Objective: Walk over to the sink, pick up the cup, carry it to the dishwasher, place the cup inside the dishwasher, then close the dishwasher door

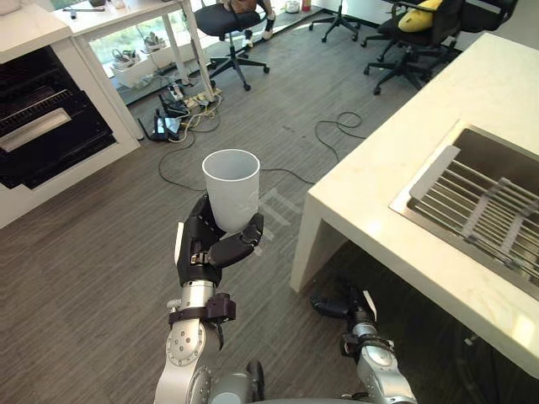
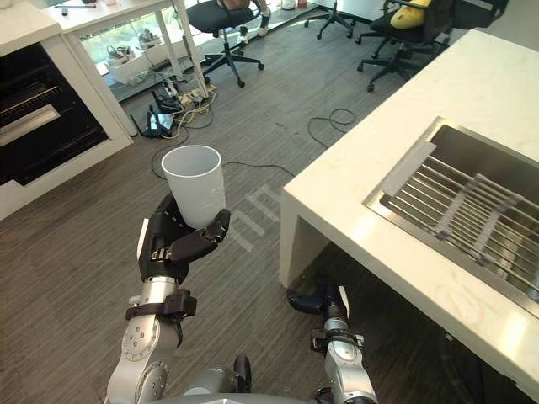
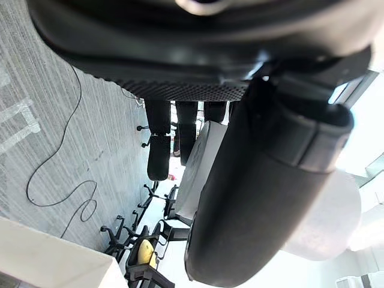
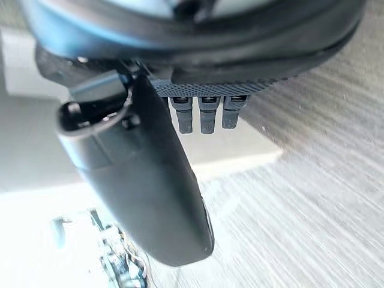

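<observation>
Since the cup is already off the counter, what matters to us now is the way from the holding hand to the dishwasher [image 1: 46,126]. It stands ahead of that hand and off to its left, well apart across the open floor, and its dark racks show, so we judge it open. The left hand [image 1: 206,248] is raised in front of us, its fingers and thumb curled round the lower part of the cup [image 1: 232,189]. The cup stands upright above the palm with its long axis vertical and its mouth facing up, and from here it looks empty. As this is the arm on the dishwasher's side, we reckon the carry calls for a turn and a walk to the left with the cup kept level. The right hand [image 1: 335,306] hangs low, just beside the foot of the counter [image 1: 396,202]. It is open, and we see nothing in it. Further right of both hands, the sink [image 1: 493,160] lies set into the counter with a wire rack in it.
</observation>
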Motion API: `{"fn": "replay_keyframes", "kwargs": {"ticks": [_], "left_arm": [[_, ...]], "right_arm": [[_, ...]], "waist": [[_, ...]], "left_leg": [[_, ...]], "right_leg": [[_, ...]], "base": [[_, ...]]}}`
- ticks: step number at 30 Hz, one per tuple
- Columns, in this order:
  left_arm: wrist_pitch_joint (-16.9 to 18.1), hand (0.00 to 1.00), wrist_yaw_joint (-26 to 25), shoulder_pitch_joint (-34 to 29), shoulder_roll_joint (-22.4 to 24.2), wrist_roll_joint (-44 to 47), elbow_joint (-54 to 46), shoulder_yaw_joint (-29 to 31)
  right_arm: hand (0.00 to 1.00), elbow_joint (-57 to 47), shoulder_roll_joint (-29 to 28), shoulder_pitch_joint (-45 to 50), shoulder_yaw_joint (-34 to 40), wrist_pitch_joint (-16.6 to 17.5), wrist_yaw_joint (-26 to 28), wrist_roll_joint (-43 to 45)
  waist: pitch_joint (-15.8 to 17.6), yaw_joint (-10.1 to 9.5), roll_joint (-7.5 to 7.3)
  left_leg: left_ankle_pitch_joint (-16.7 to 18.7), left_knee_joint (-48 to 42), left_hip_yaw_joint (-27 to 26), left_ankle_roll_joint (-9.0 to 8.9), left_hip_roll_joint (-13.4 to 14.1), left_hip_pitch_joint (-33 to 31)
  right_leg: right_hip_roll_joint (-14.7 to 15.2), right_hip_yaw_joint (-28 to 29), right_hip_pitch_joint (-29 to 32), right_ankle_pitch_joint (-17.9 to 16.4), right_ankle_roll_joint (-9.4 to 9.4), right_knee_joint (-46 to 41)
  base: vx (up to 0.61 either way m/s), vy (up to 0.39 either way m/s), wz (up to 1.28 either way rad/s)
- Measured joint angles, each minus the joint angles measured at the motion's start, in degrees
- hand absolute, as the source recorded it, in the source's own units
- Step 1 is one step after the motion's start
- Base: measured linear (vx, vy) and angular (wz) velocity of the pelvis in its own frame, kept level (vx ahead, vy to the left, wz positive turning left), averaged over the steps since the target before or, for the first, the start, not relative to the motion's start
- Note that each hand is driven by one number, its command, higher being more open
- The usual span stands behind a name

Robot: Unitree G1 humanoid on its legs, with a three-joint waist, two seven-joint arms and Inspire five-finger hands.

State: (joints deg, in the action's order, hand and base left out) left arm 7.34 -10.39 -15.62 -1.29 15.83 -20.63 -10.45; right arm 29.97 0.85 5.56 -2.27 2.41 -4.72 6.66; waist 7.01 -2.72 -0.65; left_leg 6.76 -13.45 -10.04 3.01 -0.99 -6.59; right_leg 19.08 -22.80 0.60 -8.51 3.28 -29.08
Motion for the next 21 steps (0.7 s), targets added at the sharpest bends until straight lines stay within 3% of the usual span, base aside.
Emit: {"fn": "replay_keyframes", "kwargs": {"ticks": [1,2,4,6,8,9,10,11,12,14,17,21], "left_arm": [[0.0,0.30,0.0,-0.5,-0.2,0.0,0.0,0.0],[0.0,0.30,0.0,-0.8,-0.4,0.0,-0.1,0.1],[0.0,0.30,-0.3,-0.8,-0.4,0.0,-0.1,0.1],[0.0,0.30,-0.3,-0.8,-0.3,0.0,-0.1,0.0],[0.0,0.30,-0.3,-0.7,-0.1,0.0,-0.1,-0.1],[0.0,0.30,-0.3,-0.7,0.2,0.0,-0.1,-0.1],[0.0,0.30,-0.3,-0.7,0.3,0.0,-0.1,-0.1],[-0.1,0.30,-0.3,-0.5,0.6,0.0,0.3,-0.3],[-0.5,0.30,-0.3,-0.8,1.3,0.0,0.3,-0.5],[-0.5,0.30,0.5,-1.0,3.2,0.0,-0.2,-1.9],[-0.5,0.30,1.5,-1.1,3.7,0.0,-1.5,-3.1],[-0.5,0.30,1.7,-1.2,3.8,1.2,-2.4,-2.3]], "right_arm": [[0.90,0.6,-0.1,-0.3,-0.5,0.0,0.1,-0.2],[0.90,1.1,-0.3,-0.4,-0.5,0.0,0.3,-0.3],[0.90,1.2,-1.0,0.1,-0.6,0.0,0.3,-1.7],[0.90,1.2,-1.0,0.4,-0.6,0.0,0.0,-1.9],[0.90,1.2,-1.1,1.0,-0.6,-0.4,-0.3,-2.4],[0.90,1.2,-1.0,1.8,-0.6,-0.7,-0.4,-2.5],[0.90,1.0,-1.0,2.4,-0.8,-1.0,-0.6,-2.5],[0.90,0.9,-0.9,3.1,-1.6,-1.2,-1.0,-2.6],[0.90,0.7,-0.6,3.5,-1.7,-1.6,-1.3,-2.6],[0.90,-1.9,0.6,5.1,-1.7,-2.1,-2.1,-3.7],[0.90,-5.3,0.8,5.5,-2.5,-2.1,-2.5,-4.0],[0.90,-8.7,0.0,7.4,-2.7,-2.3,-3.3,-3.6]], "waist": [[0.0,0.62,0.01],[0.0,0.98,0.10],[-0.1,2.08,0.07],[0.0,2.24,0.19],[0.1,2.47,0.31],[0.0,2.66,0.25],[-0.2,2.66,-0.13],[-0.3,2.66,-0.47],[-0.7,2.62,0.12],[-1.5,2.34,1.95],[-1.7,2.19,2.93],[-1.6,1.19,2.89]], "left_leg": [[-0.1,1.1,1.4,0.40,-0.3,1.7],[-0.1,1.6,2.2,0.54,-0.2,2.3],[-0.4,2.9,6.0,0.68,0.0,3.3],[-0.6,3.2,8.5,0.40,0.0,3.4],[-0.6,3.4,11.1,-0.16,0.2,3.5],[-0.5,3.1,12.8,-1.36,0.3,3.5],[0.1,2.4,14.1,-2.35,-0.2,3.3],[1.4,1.3,15.7,-3.26,-1.0,2.9],[2.2,0.9,14.8,-3.65,-0.1,2.7],[2.0,0.1,10.2,-4.70,4.5,2.1],[2.4,-2.6,6.3,-6.60,7.0,1.5],[3.5,-9.1,-3.5,-5.00,9.3,-0.6]], "right_leg": [[0.2,3.9,2.3,0.5,-1.90,-5.2],[-0.8,6.3,2.8,-0.9,-2.03,-6.3],[-6.6,14.0,5.2,-5.8,-1.50,-5.4],[-10.5,18.5,7.9,-7.2,-1.68,-2.8],[-13.4,21.6,11.1,-7.2,-1.66,-1.6],[-14.7,23.7,12.2,-6.8,-1.69,0.5],[-14.7,25.1,11.9,-4.6,-2.28,4.6],[-13.8,24.2,11.3,-1.5,-0.76,6.0],[-13.8,23.0,10.8,-1.8,-1.22,6.4],[-14.6,18.4,9.0,-2.5,-2.35,7.7],[-15.3,14.3,6.2,-2.8,-2.87,8.8],[-15.0,9.9,1.3,-2.8,-2.88,11.8]], "base": [[0.13,0.067,0.40],[0.11,0.026,0.59],[0.08,-0.026,0.80],[0.08,-0.099,0.70],[0.10,-0.161,0.74],[0.10,-0.214,0.78],[0.12,-0.298,0.95],[0.09,-0.214,0.77],[0.13,-0.251,0.88],[0.16,-0.218,0.85],[0.12,-0.159,0.73],[0.03,-0.023,0.57]]}}
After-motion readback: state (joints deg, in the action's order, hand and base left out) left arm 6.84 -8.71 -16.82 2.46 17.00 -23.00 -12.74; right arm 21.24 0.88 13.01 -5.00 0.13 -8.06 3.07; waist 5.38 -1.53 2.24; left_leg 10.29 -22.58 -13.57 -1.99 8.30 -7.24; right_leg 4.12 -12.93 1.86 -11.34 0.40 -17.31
